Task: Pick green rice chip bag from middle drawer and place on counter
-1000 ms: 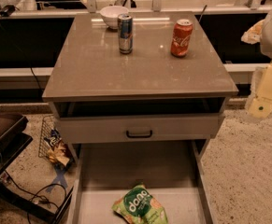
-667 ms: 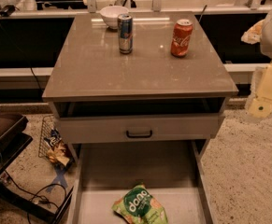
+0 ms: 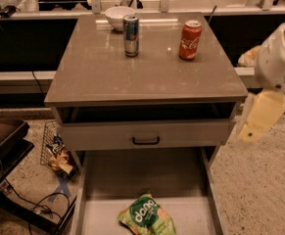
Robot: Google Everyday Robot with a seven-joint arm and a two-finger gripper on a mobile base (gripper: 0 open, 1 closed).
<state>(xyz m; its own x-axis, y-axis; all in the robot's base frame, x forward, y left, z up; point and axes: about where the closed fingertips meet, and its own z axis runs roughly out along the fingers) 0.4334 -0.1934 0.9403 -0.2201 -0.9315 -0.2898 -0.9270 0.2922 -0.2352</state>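
Observation:
The green rice chip bag point(image 3: 147, 217) lies on the floor of the open middle drawer point(image 3: 132, 180), near its front edge and slightly left of centre. The counter point(image 3: 142, 72) is the glossy grey-brown top above it. My gripper point(image 3: 259, 115) hangs at the right edge of the view, beside the cabinet's right side at the level of the top drawer. It is well above and to the right of the bag, and nothing shows in its grasp.
A blue-silver can point(image 3: 130, 28), a red cola can point(image 3: 190, 33) and a white bowl point(image 3: 119, 17) stand at the back of the counter. The top drawer front with a black handle point(image 3: 146, 140) is closed. A yellow-and-blue wrapper point(image 3: 59, 155) and cables lie on the floor at left.
My gripper has shifted slightly left and down at the right edge. The bag, drawer and cans have not moved.

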